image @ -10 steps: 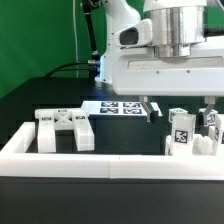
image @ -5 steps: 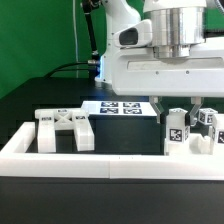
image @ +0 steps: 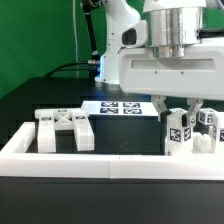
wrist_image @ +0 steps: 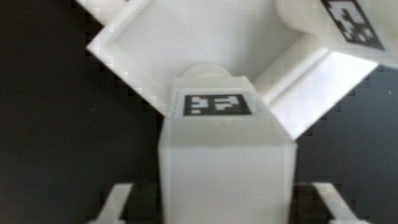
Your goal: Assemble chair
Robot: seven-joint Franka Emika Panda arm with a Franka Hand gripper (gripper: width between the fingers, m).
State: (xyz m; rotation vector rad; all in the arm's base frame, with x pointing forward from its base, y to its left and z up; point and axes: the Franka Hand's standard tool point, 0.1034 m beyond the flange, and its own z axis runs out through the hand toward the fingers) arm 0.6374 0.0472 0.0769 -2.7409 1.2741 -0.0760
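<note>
My jaws are closed on a tagged white chair part (image: 178, 130) that sits squarely between them, at the exterior view's right just behind the white barrier wall (image: 110, 160). The X-braced back panel (image: 65, 128) lies well apart on the table (image: 30, 100), toward that view's left.

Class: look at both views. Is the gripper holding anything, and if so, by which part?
The gripper is shut on a white tagged chair part, gripping its upper end; the exact contact spots are hidden.
</note>
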